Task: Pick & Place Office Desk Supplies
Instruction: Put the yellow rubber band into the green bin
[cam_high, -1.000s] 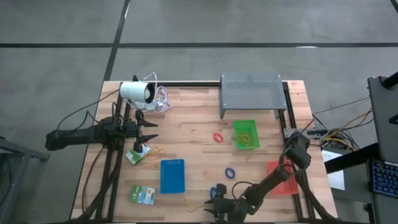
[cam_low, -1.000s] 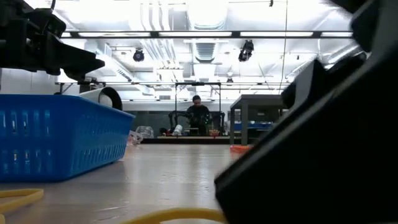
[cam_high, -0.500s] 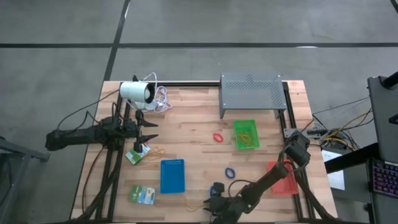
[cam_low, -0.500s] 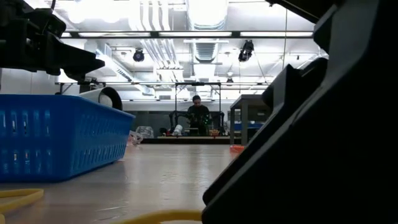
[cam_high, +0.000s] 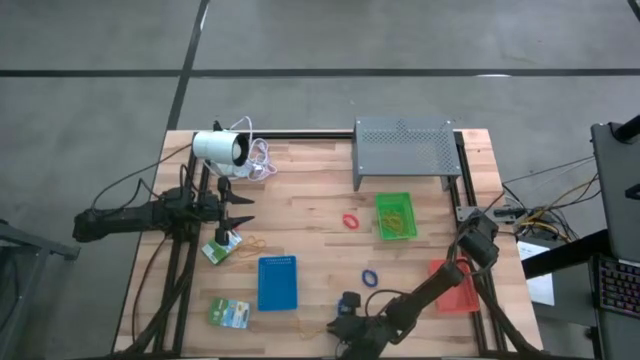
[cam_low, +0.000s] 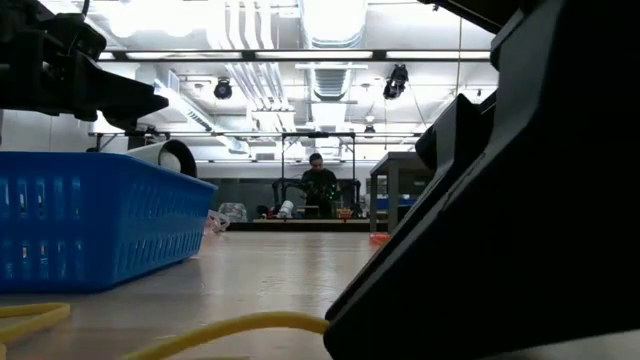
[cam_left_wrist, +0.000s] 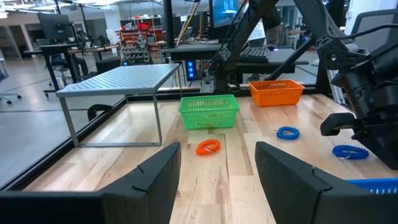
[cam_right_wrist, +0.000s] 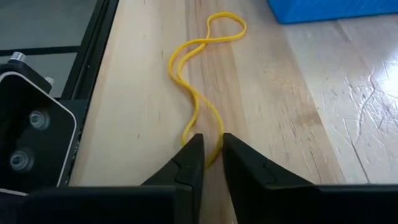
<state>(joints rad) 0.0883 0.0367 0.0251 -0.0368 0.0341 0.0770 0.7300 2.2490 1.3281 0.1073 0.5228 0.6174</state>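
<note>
A thin yellow rubber band (cam_right_wrist: 198, 93) lies twisted along the wooden counter (cam_right_wrist: 143, 112) close to its dark-railed front edge, below the blue mesh tray (cam_high: 277, 282); the right gripper (cam_right_wrist: 208, 155) has its jaws narrowed around the band's near end; the left gripper (cam_left_wrist: 217, 165) hangs wide over open planks

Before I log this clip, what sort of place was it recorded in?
Most likely a robotics lab or workshop: a butcher-block table on a bare concrete floor, other workbenches behind with a person seated at one, and exposed ceiling ducting.
</note>
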